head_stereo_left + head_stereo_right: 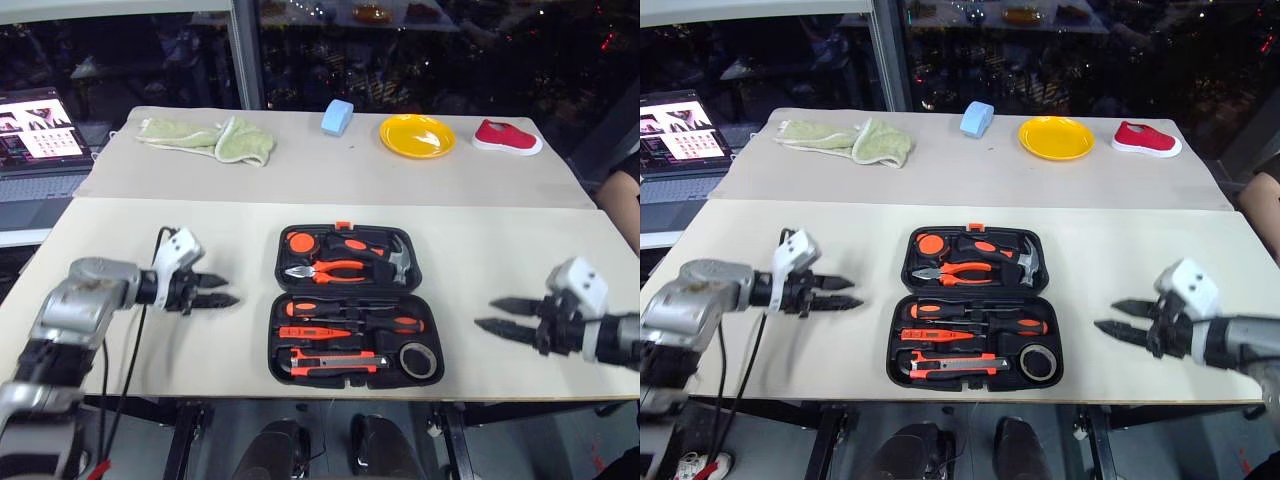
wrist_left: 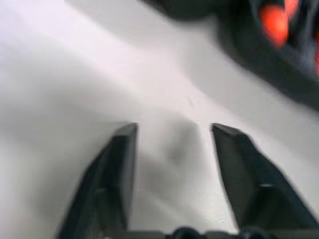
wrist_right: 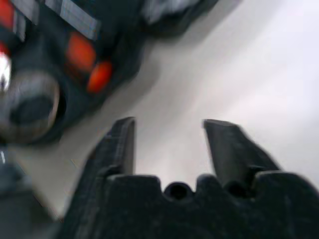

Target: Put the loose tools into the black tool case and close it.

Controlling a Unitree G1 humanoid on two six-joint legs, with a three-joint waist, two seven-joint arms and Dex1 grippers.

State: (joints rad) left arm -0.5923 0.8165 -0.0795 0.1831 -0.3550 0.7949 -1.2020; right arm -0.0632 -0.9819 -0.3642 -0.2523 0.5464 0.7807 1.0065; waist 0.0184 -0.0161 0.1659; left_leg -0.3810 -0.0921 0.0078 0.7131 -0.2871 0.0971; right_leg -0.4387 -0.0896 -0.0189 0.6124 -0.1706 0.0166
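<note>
From the head views, the black tool case (image 1: 345,305) lies open flat on the near table (image 1: 150,230), its orange latch on the far edge. Inside the case's near half sit two screwdrivers (image 1: 350,310), a tester pen (image 1: 315,331), a utility knife (image 1: 335,362) and a tape roll (image 1: 418,359); its far half holds pliers (image 1: 325,270) and a hammer (image 1: 385,255). The left gripper (image 1: 222,290) hovers left of the case, fingers parted, empty. The right gripper (image 1: 500,315) hovers right of the case, also spread and empty.

In the left wrist view, the parted fingers (image 2: 112,174) point at bare table beside the case's blurred edge (image 2: 269,45).

In the right wrist view, the spread fingers (image 3: 229,144) face bare table, the case corner holding the tape roll (image 3: 30,107) off to the left.
</note>
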